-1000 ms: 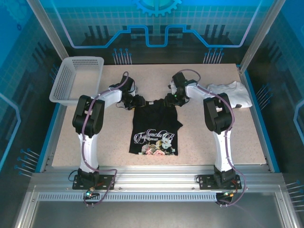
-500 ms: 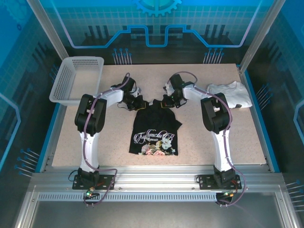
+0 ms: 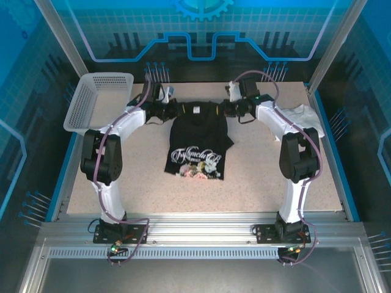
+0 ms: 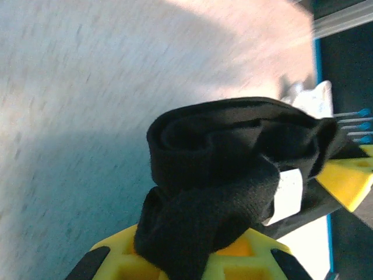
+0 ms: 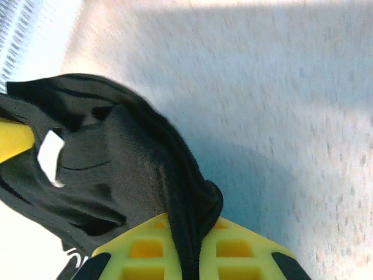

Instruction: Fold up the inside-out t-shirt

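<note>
Garment: inside-out t-shirt (image 3: 197,143) lies on the tabletop (image 3: 263,177) toward the far side, floral print face up near its near hem.
Left claw (image 3: 173,110): clenched on the shirt's left shoulder, black cloth bunched between yellow fingers (image 4: 345,177).
Right claw (image 3: 224,110): clenched on the right shoulder.
Surroundings: white basket (image 3: 98,101) far left; white garment (image 3: 302,119) far right, apart from the shirt.

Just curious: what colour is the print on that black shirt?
The t-shirt shows white lettering above pinkish-white flowers; clearest from the top camera.
</note>
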Controlling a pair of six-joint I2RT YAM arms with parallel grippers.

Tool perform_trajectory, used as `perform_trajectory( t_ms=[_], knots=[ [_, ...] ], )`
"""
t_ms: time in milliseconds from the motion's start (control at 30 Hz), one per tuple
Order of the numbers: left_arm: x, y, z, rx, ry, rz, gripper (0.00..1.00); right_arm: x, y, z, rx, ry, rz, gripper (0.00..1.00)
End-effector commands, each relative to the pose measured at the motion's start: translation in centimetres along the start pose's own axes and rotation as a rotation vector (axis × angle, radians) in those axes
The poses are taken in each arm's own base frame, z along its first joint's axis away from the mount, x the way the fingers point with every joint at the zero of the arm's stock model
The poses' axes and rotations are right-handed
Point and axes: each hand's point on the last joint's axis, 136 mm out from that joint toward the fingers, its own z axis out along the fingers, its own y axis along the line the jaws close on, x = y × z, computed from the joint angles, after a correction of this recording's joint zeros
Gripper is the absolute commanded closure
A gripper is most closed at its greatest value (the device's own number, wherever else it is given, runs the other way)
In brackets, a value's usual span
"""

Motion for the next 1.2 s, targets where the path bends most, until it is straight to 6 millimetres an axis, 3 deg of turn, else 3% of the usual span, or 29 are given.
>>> perform_trajectory(
  t_ms=[0, 100, 167, 300, 433, 600, 700, 800, 933, 1167],
  knots=[
    [-5.8, -5.7, -4.1, 0.113, -0.145, 0.077, 1.0, -7.0, 3.3, -5.1, -0.065, -0.189, -0.072, 1.0],
    [-8.4, -9.6, -7.3, 0.165, -0.233, 0.145, 1.0, -10.6, 6.1, -9.0, -0.086, -0.291, -0.153, 1.0],
    [-9.1, -11.4, -9.1, 0.196, -0.276, 0.177, 1.0, -11.6, 7.7, -10.9, -0.103, -0.329, -0.197, 1.0],
    [-7.7, -12.3, -11.2, 0.231, -0.32, 0.208, 1.0, -10.3, 9.5, -12.5, -0.133, -0.342, -0.248, 1.0],
    [-3.2, -9.8, -10.8, 0.224, -0.293, 0.189, 1.0, -5.2, 9.0, -10.9, -0.139, -0.272, -0.248, 1.0],
    [6.2, -5.1, -8.6, 0.181, -0.164, 0.136, 1.0, 3.6, 8.0, -9.0, -0.164, -0.133, -0.189, 1.0],
    [11.8, -3.5, -8.4, 0.156, -0.097, 0.121, 1.0, 8.7, 7.6, -8.8, -0.153, -0.061, -0.152, 1.0],
    [15.2, -2.6, -8.4, 0.128, -0.06, 0.097, 1.0, 12.1, 6.8, -8.3, -0.133, -0.005, -0.1, 1.0],
    [16.2, 0.0, -7.6, 0.035, -0.045, 0.052, 1.0, 13.5, 4.4, -6.2, -0.041, 0.08, -0.065, 1.0],
    [14.5, 5.3, -4.9, -0.124, -0.025, -0.017, 0.99, 12.0, 2.4, -0.6, 0.011, 0.178, -0.041, 1.0]
  ],
)
